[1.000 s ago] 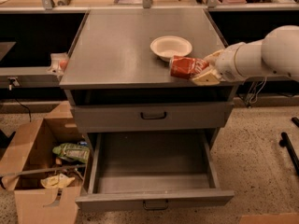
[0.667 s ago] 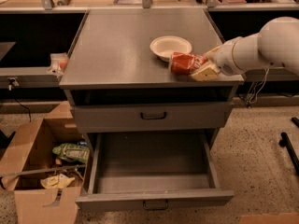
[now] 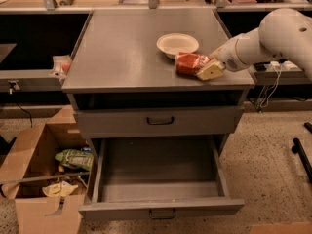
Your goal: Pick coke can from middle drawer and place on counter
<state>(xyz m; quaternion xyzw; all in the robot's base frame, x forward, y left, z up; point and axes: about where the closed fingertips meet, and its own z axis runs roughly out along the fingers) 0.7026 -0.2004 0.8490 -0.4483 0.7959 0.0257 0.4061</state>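
My end effector (image 3: 203,68) seems clamped on the coke can (image 3: 187,63), down at the tabletop (image 3: 122,52) beside the bowl (image 3: 177,44). The middle drawer (image 3: 156,167) lies empty. I judge only release remains.

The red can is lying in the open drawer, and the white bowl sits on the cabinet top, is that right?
No. The camera view shows the coke can on the counter, not in the open middle drawer; it lies at the gripper, just in front of the white bowl.

Lab workshop, tan workbench (image 3: 107,1), cardboard box (image 3: 29,155), hand (image 3: 207,69) at counter's (image 3: 122,52) right edge
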